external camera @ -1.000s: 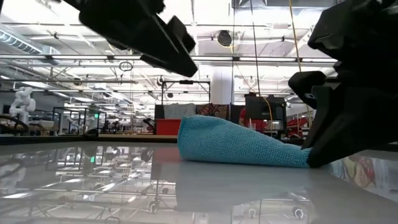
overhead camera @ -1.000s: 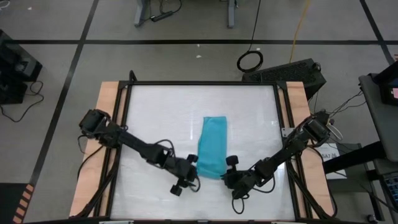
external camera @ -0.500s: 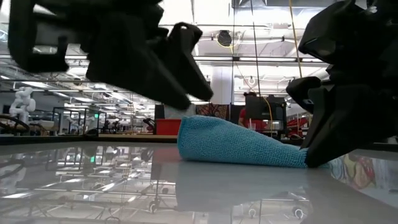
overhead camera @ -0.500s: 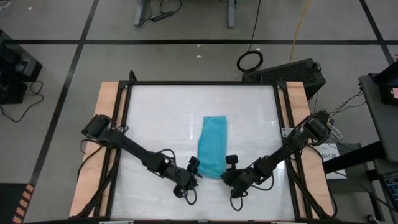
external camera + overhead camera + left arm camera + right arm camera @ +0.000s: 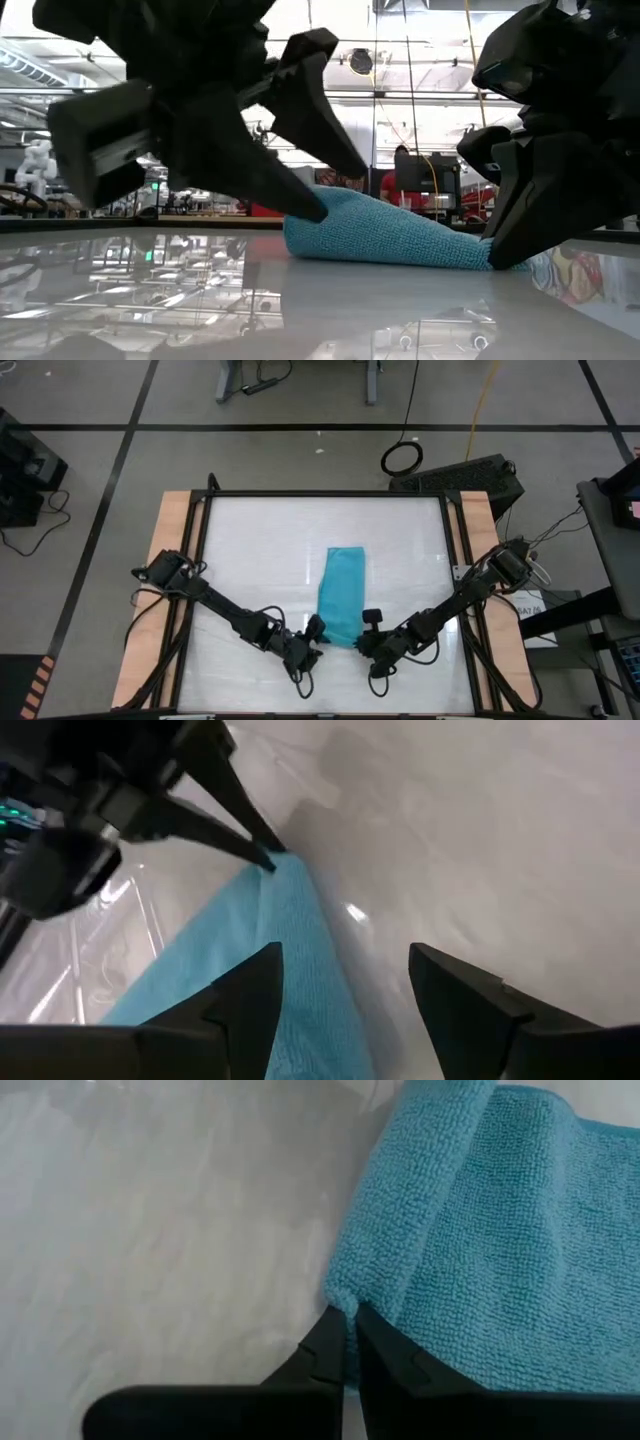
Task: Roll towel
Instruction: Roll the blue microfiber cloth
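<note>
The turquoise towel (image 5: 343, 595) lies flat on the white table as a long narrow strip, running from the middle toward the near edge. My right gripper (image 5: 361, 641) is at the strip's near right corner, shut on it (image 5: 348, 1312). My left gripper (image 5: 312, 637) is down at the near left corner, open; in the left wrist view (image 5: 342, 955) one finger is over the towel (image 5: 250, 940) and the other over bare table. In the low view the towel (image 5: 390, 235) lies between the left gripper (image 5: 340, 192) and the right gripper (image 5: 497, 258). My left gripper stands over the towel's near left edge (image 5: 300, 990); I cannot tell whether a finger touches the cloth. My right gripper pinches the towel's near right corner (image 5: 342, 1292) between its two fingertips, coming slanting down from the table's near right. The corner is held down at the table top; the rest of the towel lies on the table.
The glossy white table top (image 5: 260, 550) has a black frame (image 5: 210, 500) and wooden strips along both sides. There is bare table to the left, right and far side of the towel. A black case (image 5: 470, 475) and a cable coil (image 5: 402, 458) lie on the floor beyond the far edge.
My left gripper has come down toward the towel's near left corner, rolled about its own axis and opened wider. My right gripper has kept its hold on the near right corner. The towel lies as before.
</note>
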You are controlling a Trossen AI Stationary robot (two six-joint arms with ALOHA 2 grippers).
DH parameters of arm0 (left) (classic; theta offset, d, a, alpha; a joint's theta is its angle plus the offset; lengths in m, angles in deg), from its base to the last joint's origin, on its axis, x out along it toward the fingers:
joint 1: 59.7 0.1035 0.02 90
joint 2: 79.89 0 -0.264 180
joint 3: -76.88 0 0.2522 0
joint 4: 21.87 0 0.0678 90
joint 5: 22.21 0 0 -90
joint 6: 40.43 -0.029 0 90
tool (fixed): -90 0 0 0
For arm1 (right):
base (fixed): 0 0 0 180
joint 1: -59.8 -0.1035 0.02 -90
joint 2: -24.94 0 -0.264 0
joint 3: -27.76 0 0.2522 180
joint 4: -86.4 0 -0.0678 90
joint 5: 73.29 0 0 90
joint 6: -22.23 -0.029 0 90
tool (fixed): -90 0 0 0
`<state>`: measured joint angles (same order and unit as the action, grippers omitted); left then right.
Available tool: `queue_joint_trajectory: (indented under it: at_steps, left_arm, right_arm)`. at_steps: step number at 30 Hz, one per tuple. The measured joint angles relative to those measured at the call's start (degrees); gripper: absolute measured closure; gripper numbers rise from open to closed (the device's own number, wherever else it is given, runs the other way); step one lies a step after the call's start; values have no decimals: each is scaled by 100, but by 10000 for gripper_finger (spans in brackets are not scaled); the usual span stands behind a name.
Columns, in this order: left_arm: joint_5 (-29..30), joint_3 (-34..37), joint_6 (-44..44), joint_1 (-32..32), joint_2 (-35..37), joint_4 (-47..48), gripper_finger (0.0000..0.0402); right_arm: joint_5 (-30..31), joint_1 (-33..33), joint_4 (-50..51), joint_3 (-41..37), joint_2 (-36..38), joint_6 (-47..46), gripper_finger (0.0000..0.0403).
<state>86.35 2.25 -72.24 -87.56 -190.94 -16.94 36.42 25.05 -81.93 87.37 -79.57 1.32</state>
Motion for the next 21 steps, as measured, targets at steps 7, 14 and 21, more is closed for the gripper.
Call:
queue_joint_trajectory:
  at_steps: [7, 14, 21]
  left_arm:
    - [-214, 1, -5, 199, -44, 277, 178]
    - [-526, -12, 162, 423, -256, 386, 178]
    - [-873, -21, 602, 644, -340, 315, 218]
  right_arm:
    - [-59, 33, -31, -1, 0, -11, 396]
    - [-57, 31, -31, -1, 0, -44, 396]
    - [-57, 28, -30, -1, 11, -52, 396]
